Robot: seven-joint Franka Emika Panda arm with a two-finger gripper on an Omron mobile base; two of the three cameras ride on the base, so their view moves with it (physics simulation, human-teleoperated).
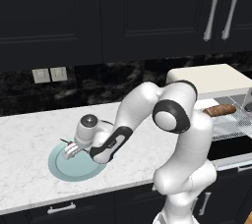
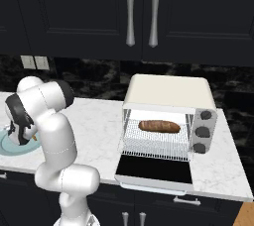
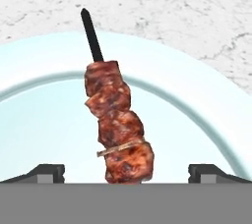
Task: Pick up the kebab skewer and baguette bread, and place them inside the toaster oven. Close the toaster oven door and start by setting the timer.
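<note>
Over plate (image 3: 206,115), gripper (image 3: 126,171) wide open astride kebab skewer (image 3: 115,125), untouched.

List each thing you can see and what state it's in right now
toaster oven door: open, folded down flat.
baguette bread: lying on the toaster oven rack.
kebab skewer: lying on the plate, between the fingertips.
gripper: open, low over the plate.

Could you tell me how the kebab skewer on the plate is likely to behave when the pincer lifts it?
The skewer looks stiff: its thin dark stick runs straight. Probably light, given few small meat chunks. Gripped on the lumpy chunks, it may pivot or slip between the open pincer's fingers, and it might slide on the smooth plate first.
</note>
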